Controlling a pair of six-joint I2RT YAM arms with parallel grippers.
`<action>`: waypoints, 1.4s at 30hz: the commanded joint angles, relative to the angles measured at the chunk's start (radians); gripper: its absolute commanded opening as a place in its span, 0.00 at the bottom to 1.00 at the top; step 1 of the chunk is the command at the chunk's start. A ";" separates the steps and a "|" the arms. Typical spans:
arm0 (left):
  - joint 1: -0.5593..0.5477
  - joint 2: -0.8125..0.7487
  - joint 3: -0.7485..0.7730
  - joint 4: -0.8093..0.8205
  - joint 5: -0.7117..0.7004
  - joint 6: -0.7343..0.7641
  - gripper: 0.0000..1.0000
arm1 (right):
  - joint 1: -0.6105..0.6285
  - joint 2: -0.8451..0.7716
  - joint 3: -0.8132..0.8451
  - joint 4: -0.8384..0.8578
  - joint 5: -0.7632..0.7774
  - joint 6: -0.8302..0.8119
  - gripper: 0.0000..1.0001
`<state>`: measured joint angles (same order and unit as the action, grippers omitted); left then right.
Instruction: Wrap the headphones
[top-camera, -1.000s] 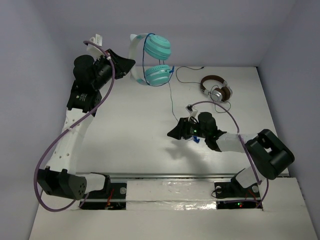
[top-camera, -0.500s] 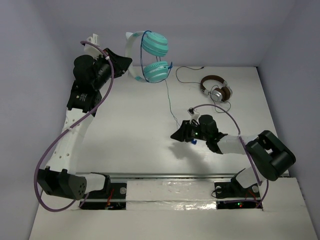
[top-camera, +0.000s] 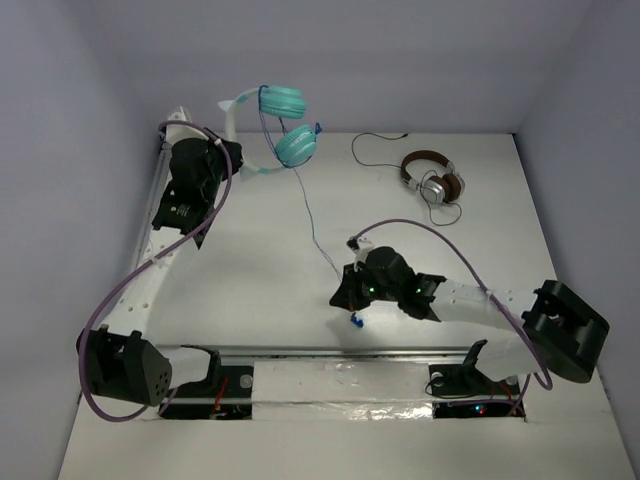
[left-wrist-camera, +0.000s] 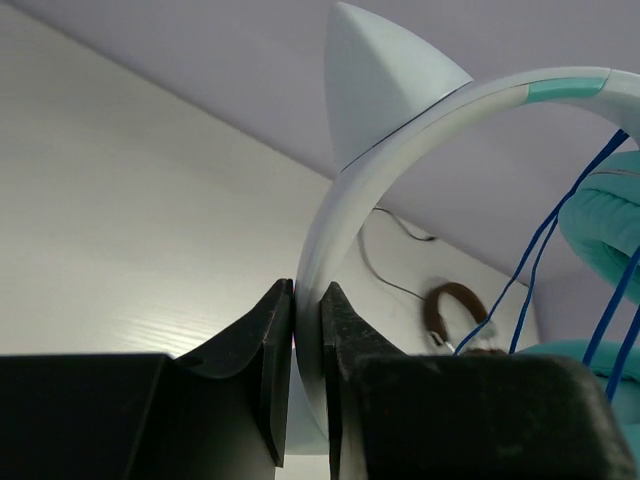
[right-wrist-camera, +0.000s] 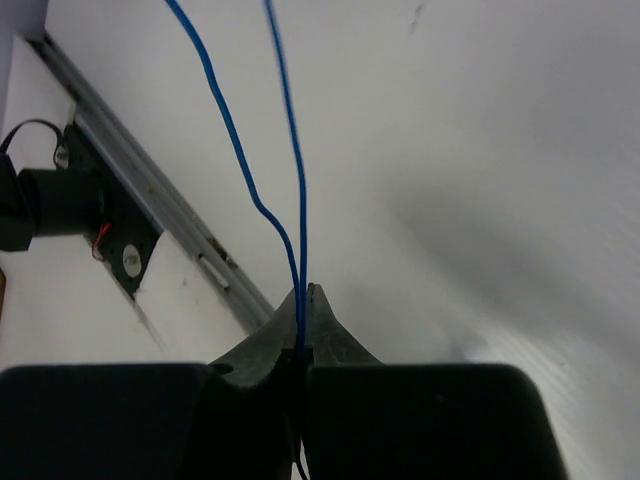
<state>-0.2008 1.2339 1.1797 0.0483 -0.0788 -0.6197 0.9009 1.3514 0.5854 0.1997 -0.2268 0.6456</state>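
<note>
The teal headphones (top-camera: 296, 147) with round ear cups and a white-and-light-blue headband (left-wrist-camera: 352, 185) were up in the air. They hung over the far left part of the white worktop (top-camera: 250, 260), near the back wall. A small pointy ear stuck up from the headband.

The left jaws were squeezed shut on the white part of the headband. One jaw pressed on each side, so the band stood on its edge between them. The ear cups hung out to the right of these jaws.

A thin blue cable (top-camera: 315, 225) ran from the ear cups down over the worktop to the right jaws. It looked pulled nearly straight. In the right wrist view, two lines of the cable (right-wrist-camera: 287, 150) went into the very tip of the jaws. The right jaws were closed all the way, pinching the cable there. They were low, near the front edge of the worktop and well apart from the ear cups.

Brown-and-silver headphones (top-camera: 432, 178) lay flat at the far right of the worktop, away from both arms.
</note>
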 joint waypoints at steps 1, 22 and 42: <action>0.000 -0.022 -0.050 0.147 -0.199 -0.031 0.00 | 0.064 -0.047 0.111 -0.227 0.078 -0.037 0.00; -0.429 0.092 -0.390 0.137 -0.524 0.055 0.00 | 0.236 -0.132 0.783 -0.881 0.449 -0.327 0.00; -0.604 -0.063 -0.566 0.056 -0.153 0.181 0.00 | 0.084 -0.061 0.765 -0.813 0.756 -0.500 0.00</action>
<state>-0.7879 1.2331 0.6117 0.0608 -0.3050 -0.4419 1.0046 1.3052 1.3460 -0.6579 0.4431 0.1947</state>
